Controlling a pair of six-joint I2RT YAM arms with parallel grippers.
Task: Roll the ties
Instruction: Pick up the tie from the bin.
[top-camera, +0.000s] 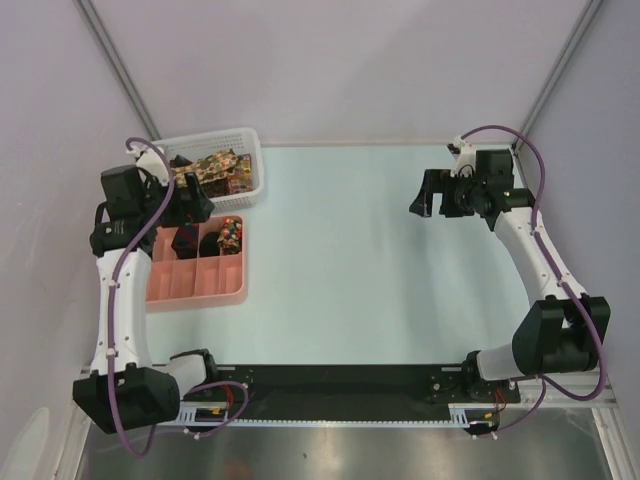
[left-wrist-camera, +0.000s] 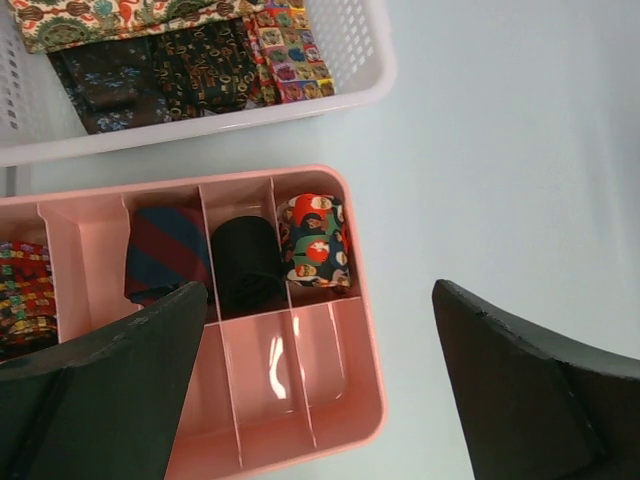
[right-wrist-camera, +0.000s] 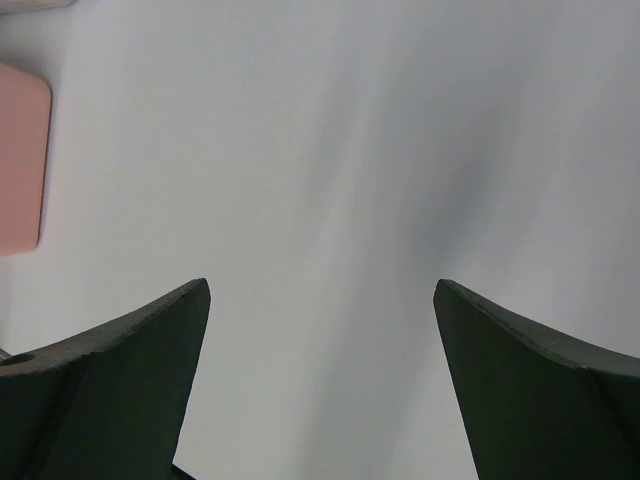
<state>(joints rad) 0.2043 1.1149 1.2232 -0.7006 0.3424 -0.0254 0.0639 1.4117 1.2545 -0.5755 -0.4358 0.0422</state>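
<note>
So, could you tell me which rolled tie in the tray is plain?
The black roll, between the red-and-blue striped roll and the red-green patterned one; only it is unpatterned.

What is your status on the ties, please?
Left jaws open above pink plastic compartment tray; right jaws open, empty. Rolled fabric ties in tray; folded patterned ties in white mesh basket. Nothing blocking.

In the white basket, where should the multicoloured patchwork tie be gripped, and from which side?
Probably from above, pinching across its narrow width near the visible end: the patchwork tie lies flat in the white basket, beside the dark ties, so only its top is free.
</note>
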